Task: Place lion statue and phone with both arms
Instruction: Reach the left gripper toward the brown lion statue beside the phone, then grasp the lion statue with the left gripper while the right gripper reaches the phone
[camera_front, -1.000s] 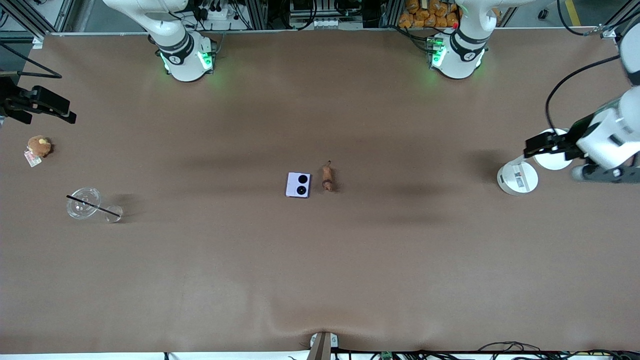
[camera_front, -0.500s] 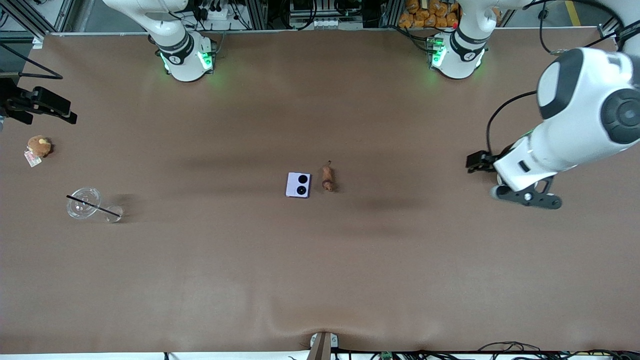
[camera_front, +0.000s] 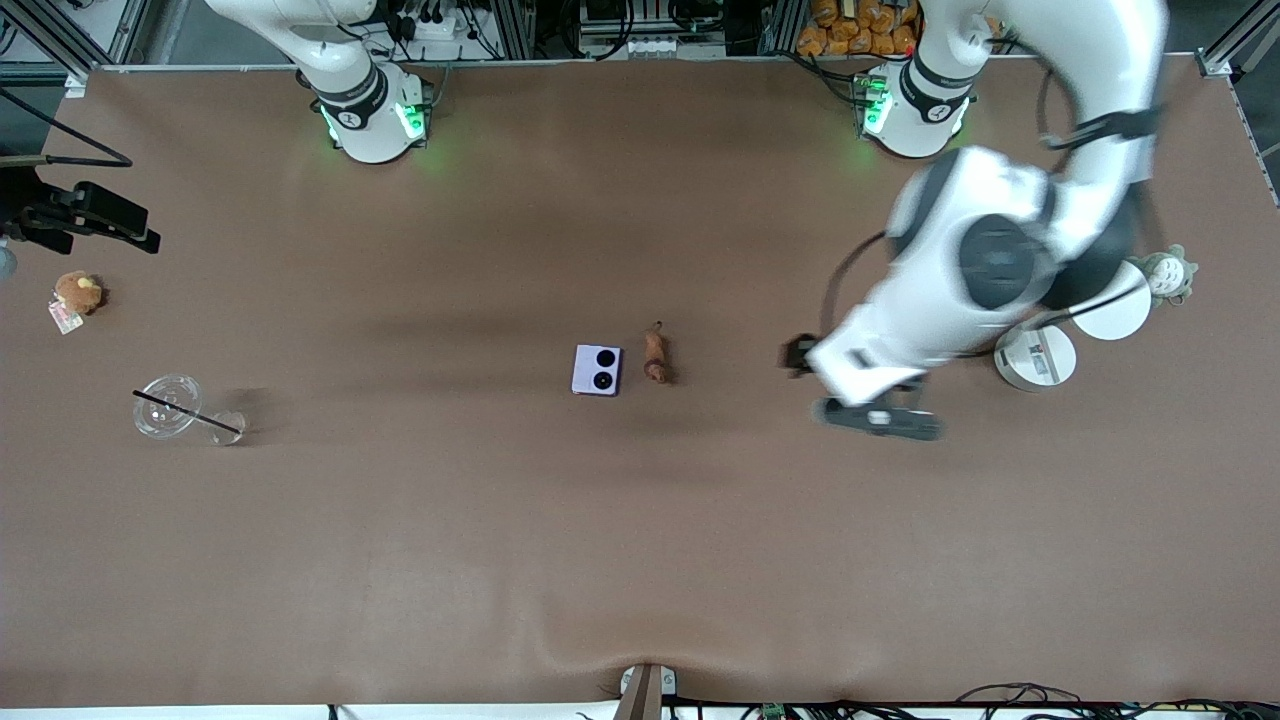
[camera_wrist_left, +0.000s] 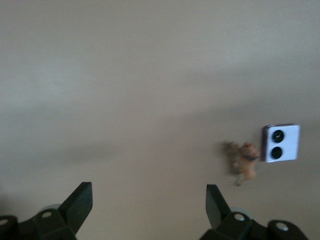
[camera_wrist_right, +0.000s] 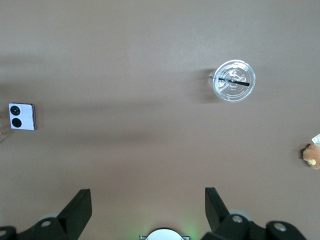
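The pale lavender phone (camera_front: 597, 370) lies flat at the middle of the table, its two black camera circles facing up. The small orange-brown lion statue (camera_front: 656, 356) lies on its side right beside it, toward the left arm's end. My left gripper (camera_front: 798, 354) is open and empty, up over bare table between the lion and the white discs. The left wrist view (camera_wrist_left: 148, 192) shows the lion (camera_wrist_left: 244, 161) and phone (camera_wrist_left: 281, 143) off to one side of its fingers. My right gripper (camera_front: 140, 232) is open and empty, high over the right arm's end of the table. The right wrist view (camera_wrist_right: 147, 196) shows the phone (camera_wrist_right: 22, 116).
A clear plastic cup with a black straw (camera_front: 170, 408) lies toward the right arm's end, with a brown plush with a tag (camera_front: 78, 292) farther from the front camera. Two white round discs (camera_front: 1035, 357) and a grey-green plush (camera_front: 1168, 272) sit toward the left arm's end.
My left arm has swung from the left arm's end of the table toward the middle, uncovering the white discs and the grey-green plush. The right gripper, phone and lion have hardly moved.
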